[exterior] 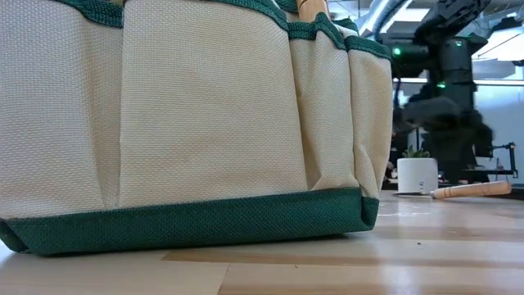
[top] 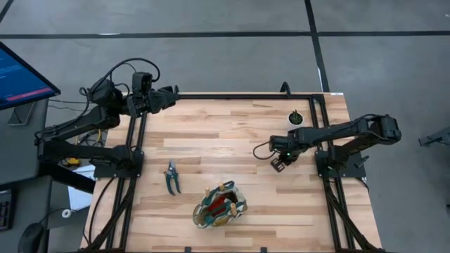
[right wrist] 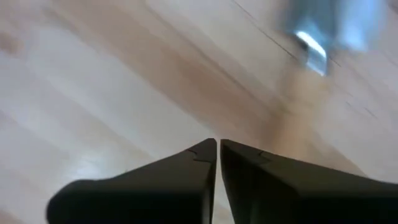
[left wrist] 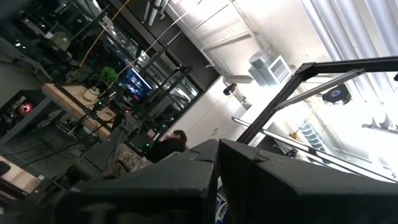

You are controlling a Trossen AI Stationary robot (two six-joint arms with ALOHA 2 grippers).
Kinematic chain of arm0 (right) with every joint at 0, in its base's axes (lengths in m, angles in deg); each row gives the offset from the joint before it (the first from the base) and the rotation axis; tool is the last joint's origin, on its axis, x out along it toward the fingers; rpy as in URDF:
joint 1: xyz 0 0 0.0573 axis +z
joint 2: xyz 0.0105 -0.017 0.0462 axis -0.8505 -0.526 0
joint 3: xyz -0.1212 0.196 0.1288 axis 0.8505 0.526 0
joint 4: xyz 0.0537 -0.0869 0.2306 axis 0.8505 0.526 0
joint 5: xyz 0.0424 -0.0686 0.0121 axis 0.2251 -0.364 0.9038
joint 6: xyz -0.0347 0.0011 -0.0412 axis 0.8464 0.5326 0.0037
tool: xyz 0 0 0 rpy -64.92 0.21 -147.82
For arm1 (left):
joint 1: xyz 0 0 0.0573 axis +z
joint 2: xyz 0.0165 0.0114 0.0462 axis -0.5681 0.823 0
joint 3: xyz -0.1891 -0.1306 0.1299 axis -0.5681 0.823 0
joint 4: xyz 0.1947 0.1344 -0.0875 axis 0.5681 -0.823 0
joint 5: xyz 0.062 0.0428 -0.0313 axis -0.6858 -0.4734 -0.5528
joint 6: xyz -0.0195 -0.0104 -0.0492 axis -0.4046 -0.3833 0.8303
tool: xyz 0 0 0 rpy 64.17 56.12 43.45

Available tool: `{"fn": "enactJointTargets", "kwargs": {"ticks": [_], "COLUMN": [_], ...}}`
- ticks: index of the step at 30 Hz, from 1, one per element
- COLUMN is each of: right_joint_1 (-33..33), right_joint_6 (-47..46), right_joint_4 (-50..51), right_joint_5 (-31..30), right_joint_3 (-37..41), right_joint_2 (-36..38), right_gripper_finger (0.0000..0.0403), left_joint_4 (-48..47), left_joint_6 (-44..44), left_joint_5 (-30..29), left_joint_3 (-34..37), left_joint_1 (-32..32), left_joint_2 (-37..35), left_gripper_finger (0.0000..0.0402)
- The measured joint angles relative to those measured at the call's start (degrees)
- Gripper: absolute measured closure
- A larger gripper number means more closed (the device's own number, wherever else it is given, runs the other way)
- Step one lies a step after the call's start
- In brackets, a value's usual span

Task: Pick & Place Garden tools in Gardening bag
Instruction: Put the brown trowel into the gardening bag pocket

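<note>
The gardening bag [top: 220, 205] stands near the table's front edge, its tan and green wall [exterior: 205, 123] filling the low view. Green-handled pruning shears [top: 172, 177] lie flat on the table to its left. A tool with a wooden handle [exterior: 471, 190] and a silver neck [right wrist: 311, 50] lies flat on the table. My right gripper [right wrist: 217, 146] points down just above the table right of centre [top: 280, 161]. It is shut with nothing between its fingers, and the handle [right wrist: 289, 118] runs just past its tips. My left gripper [left wrist: 217, 162] is shut and raised at the far left [top: 171, 93]. My right gripper's shut fingers come down from above, right beside the tool's wooden handle [right wrist: 283, 134], which lies flat on the table. One finger [right wrist: 273, 171] covers the near part of the handle, so I cannot tell whether it touches the handle.
A small white pot with a plant [exterior: 416, 174] stands beyond the tool, near the far right corner [top: 296, 117]. Black frame rails [top: 137, 140] run along the table's left and right sides. Bare wood [top: 225, 133] spreads across the middle.
</note>
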Motion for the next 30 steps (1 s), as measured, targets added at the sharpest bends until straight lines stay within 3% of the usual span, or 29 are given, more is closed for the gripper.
{"fn": "enactJointTargets", "kwargs": {"ticks": [7, 15, 22, 30], "right_joint_1": [-0.4, -2.9, -7.3, -5.6], "right_joint_6": [8.0, 27.0, 20.5, 17.6], "right_joint_4": [-4.4, 7.8, 25.0, 22.5], "right_joint_5": [-0.8, -4.6, -14.0, -14.0], "right_joint_3": [-5.9, -14.1, -14.0, -6.3], "right_joint_2": [1.6, 1.6, -2.9, -7.0], "right_gripper_finger": [0.0401, 0.0398, 0.0397, 0.0399], "left_joint_4": [0.0, 0.0, 0.0, 0.0], "left_joint_6": [0.0, -0.2, -0.2, -0.1], "left_joint_5": [0.0, 0.0, 0.0, 0.0], "left_joint_3": [0.0, 0.0, 0.0, 0.0], "left_joint_1": [0.0, 0.0, 0.0, 0.0], "left_joint_2": [0.0, 0.0, 0.0, 0.0], "left_gripper_finger": [0.0399, 0.0399, 0.0399, 0.0399]}}
